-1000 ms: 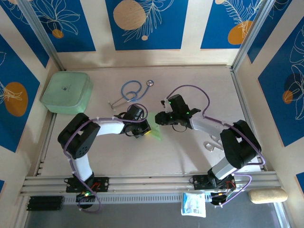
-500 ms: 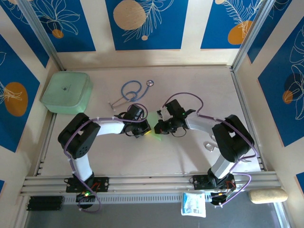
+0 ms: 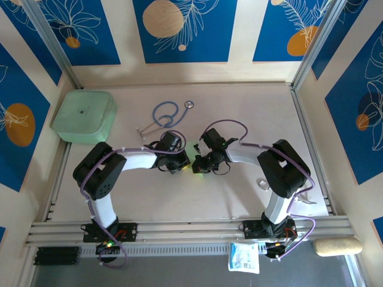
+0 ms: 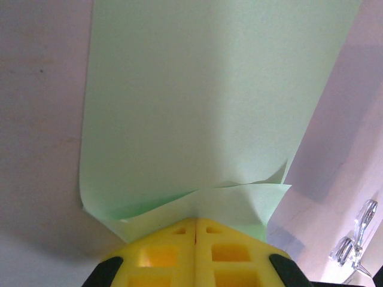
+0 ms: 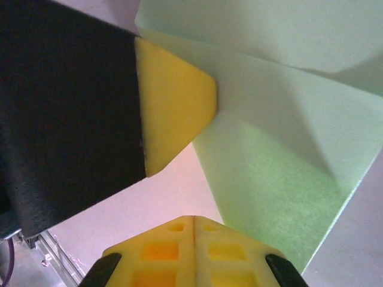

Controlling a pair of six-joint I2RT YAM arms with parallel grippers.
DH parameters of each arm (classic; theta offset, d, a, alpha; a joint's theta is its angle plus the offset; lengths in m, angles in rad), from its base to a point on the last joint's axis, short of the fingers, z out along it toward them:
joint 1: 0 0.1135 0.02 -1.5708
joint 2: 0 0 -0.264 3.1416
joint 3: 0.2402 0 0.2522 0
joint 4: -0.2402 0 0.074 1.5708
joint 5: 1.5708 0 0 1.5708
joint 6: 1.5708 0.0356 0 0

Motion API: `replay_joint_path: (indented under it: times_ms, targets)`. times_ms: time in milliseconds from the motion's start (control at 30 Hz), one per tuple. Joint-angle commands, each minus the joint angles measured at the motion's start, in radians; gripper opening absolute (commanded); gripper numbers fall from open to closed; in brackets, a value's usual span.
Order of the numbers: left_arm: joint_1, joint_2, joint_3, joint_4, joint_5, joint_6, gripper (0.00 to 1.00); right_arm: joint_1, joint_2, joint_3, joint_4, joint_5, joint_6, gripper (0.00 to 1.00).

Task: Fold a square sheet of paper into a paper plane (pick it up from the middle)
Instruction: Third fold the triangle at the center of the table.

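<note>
The square sheet of paper (image 4: pixel 197 101) is thin, pale green and folded over on itself, lying on the table. My left gripper (image 4: pixel 195 222) is shut on its near folded edge, yellow fingertips pressed together. In the right wrist view the paper (image 5: pixel 281 161) lies ahead to the right, with the left gripper's yellow finger (image 5: pixel 170 101) on its corner. My right gripper (image 5: pixel 194 220) is shut with nothing between its tips, on bare table just left of the paper's edge. From above, the left gripper (image 3: pixel 185 162) and right gripper (image 3: pixel 197 164) meet mid-table, hiding most of the paper.
A thick mint-green box (image 3: pixel 84 115) sits at the far left. A blue stethoscope (image 3: pixel 166 113) lies behind the grippers. A pale metal object (image 3: pixel 266 181) rests by the right arm's elbow. Side rails (image 3: pixel 311 137) bound the table.
My right gripper has moved down and toward the front, beside the left gripper, and has closed. The green paper that showed between them is now mostly covered. The left arm has stayed put.
</note>
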Motion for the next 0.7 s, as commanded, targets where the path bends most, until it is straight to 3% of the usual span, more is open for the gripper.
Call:
replay_joint_path:
  times_ms: [0,667]
  targets:
    - [-0.006,0.046,-0.007,-0.071,-0.011,-0.009,0.05,-0.001,0.015,0.022,-0.040,0.020,-0.001,0.00]
    - [-0.005,0.049,-0.013,-0.075,-0.008,-0.007,0.05,-0.007,0.045,0.018,-0.060,0.060,0.011,0.00]
